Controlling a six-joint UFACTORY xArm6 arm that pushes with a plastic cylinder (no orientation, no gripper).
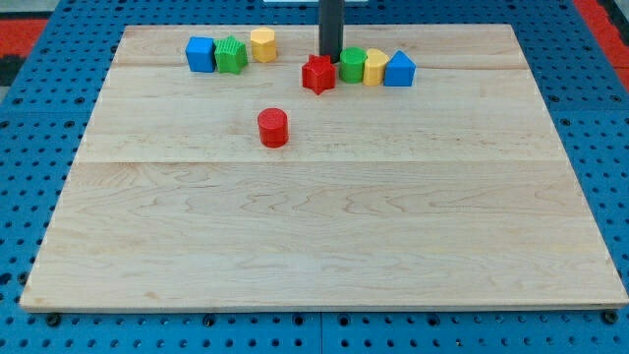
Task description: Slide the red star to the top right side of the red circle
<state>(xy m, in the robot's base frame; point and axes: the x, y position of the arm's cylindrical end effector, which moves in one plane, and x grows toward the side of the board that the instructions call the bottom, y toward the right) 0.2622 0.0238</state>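
The red star [317, 74] lies near the view's top, a little right of centre, on the wooden board [324, 216]. The red circle [273, 128] stands below and to the left of it, with a clear gap between them. My tip [330, 55] comes down from the view's top and ends just above and slightly right of the red star, close to it or touching it. The star sits up and to the right of the circle.
A green cylinder [352, 65], a yellow block [375, 67] and a blue block [399, 70] line up right of the star. A blue cube [200, 54], a green block [231, 54] and a yellow hexagonal block sit at the top left.
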